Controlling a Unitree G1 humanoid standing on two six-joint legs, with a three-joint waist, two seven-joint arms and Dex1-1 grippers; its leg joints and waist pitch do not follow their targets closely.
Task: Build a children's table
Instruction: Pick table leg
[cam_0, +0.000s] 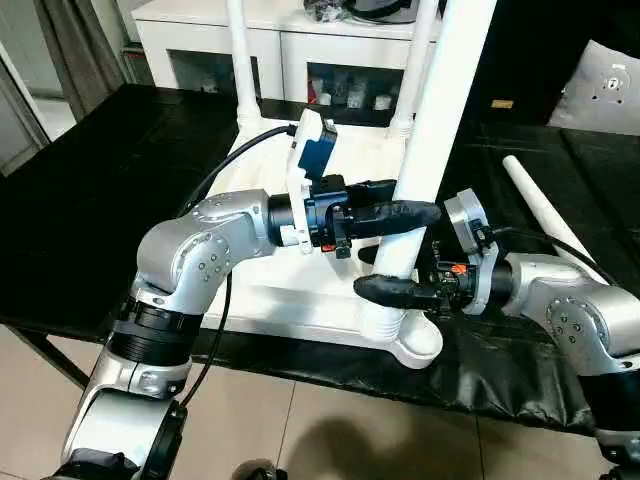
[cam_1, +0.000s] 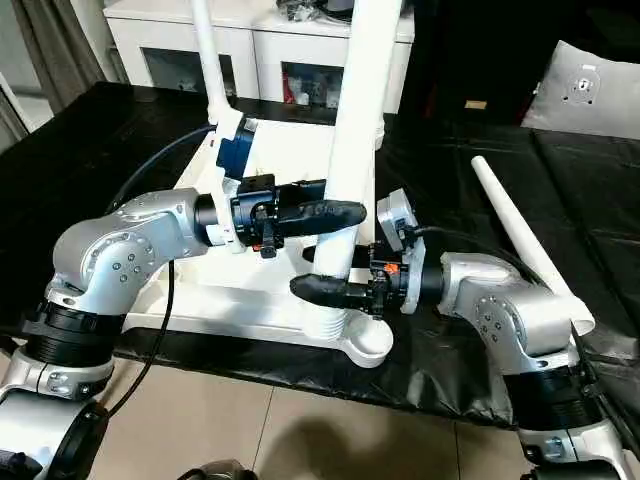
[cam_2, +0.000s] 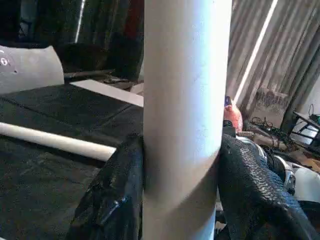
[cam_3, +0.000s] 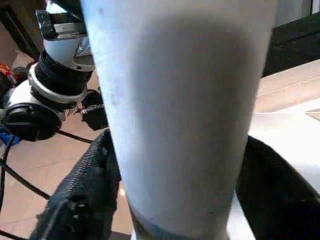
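Observation:
The children's table top (cam_0: 290, 300) lies upside down on the black work table. A white leg (cam_0: 435, 120) stands upright in its near right corner socket (cam_0: 418, 345). My left gripper (cam_0: 425, 207) is shut on this leg at mid height, its fingers (cam_2: 250, 190) pressed to both sides. My right gripper (cam_0: 382, 280) is shut on the same leg lower down, just above the socket, its fingers (cam_3: 82, 195) against both sides. Two more legs (cam_0: 240, 60) (cam_0: 422, 60) stand in the far corners. Another leg (cam_0: 545, 215) lies loose to the right.
A white cabinet (cam_0: 290, 45) with glass doors stands behind the work table. A pale grey panel (cam_0: 605, 90) rests at the far right. The black table's front edge (cam_0: 300, 360) runs just below the table top, with tiled floor beyond it.

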